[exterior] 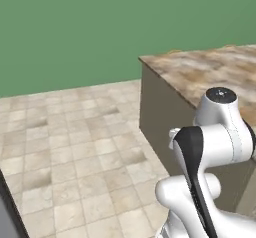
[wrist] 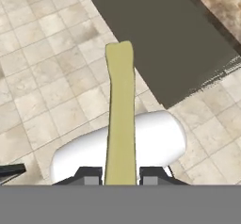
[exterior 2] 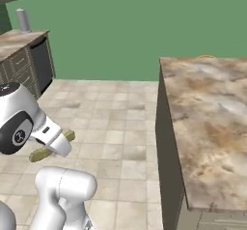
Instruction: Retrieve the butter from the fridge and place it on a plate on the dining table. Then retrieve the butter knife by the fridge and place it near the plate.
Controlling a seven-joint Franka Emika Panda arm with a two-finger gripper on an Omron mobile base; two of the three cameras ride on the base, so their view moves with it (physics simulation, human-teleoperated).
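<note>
A white robot arm with dark joints stands on a beige tiled floor (exterior: 75,152) beside the dining table (exterior 2: 212,127), a large slab surface of beige-brown marbled stone on a dark base, with a plain green wall (exterior: 75,32) behind. In the hand view, the end effector (wrist: 121,176) sits at the bottom of the picture, its two small dark finger tips (wrist: 89,175) pressed against either side of the butter (wrist: 120,119), a thin olive-yellow stick. The end effector is pinching the stick around its middle, and one part of the stick reaches straight away from the tips, up the middle of that view, ending over the floor tiles just beside the dark side wall of the table. In the right base view the same yellow stick (exterior 2: 41,152) shows low at the left, lying roughly level in the air above the floor, its two ends poking out on either side of the white hand that covers its middle. There the stick is well apart from the table's edge and lower than the marbled top. At the far left of the right base view stands a marbled counter (exterior 2: 21,36) over dark drawers, carrying a small grey upright cylinder (exterior 2: 22,20).
</note>
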